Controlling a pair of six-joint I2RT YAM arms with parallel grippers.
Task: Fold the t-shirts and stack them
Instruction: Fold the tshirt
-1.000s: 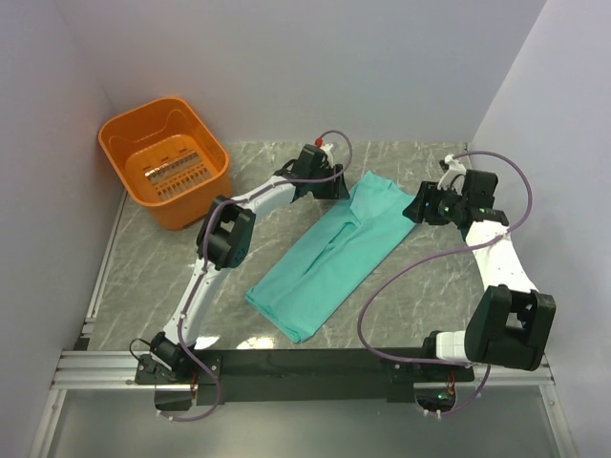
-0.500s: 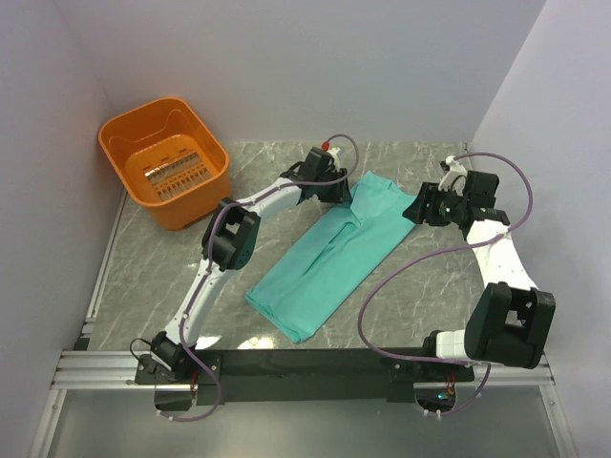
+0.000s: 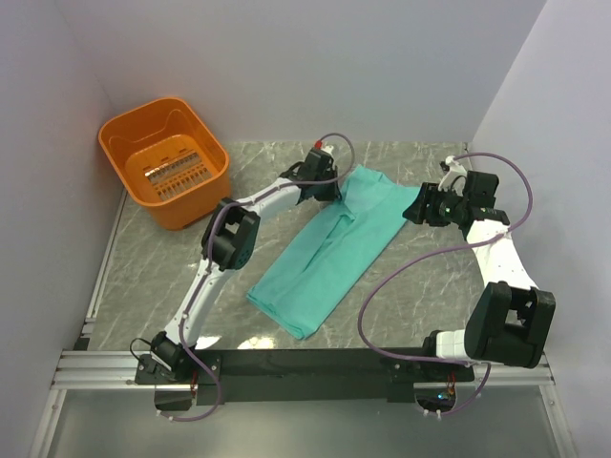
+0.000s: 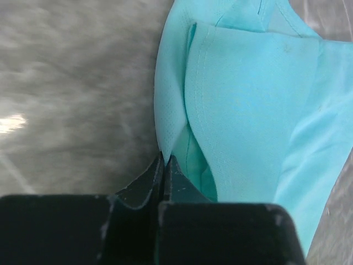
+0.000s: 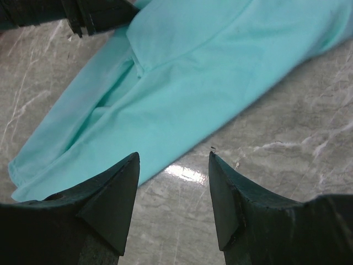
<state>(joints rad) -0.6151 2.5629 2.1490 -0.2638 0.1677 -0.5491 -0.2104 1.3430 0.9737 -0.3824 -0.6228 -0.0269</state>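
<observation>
Your left tool [image 4: 164, 160] is closed, its two fingers pressed flat together with no gap. A folded edge of the teal t-shirt [image 4: 248, 110] runs straight into the fingertips, so the tool is pinching the cloth at that edge. From this tool, the shirt spreads ahead and to the right, in layers folded one over another. Bare grey table [image 3: 153, 277] lies ahead and to the left.

Your right tool [image 5: 174, 160] is open, with a clear gap between its fingers and nothing between them. It sits above the table, and marble shows through the gap. The shirt lies just ahead of this tool's fingertips, apart from them, and stretches across to the left. Your left tool shows at the far upper left of that view, at the shirt's far edge.

From above, the shirt is a long folded strip lying diagonally on the table between your two arms. Its far end sits between the two tools, and its near end points toward the arm bases. An orange basket [image 3: 191, 196] stands well to the left of your left tool, apart from the shirt.
</observation>
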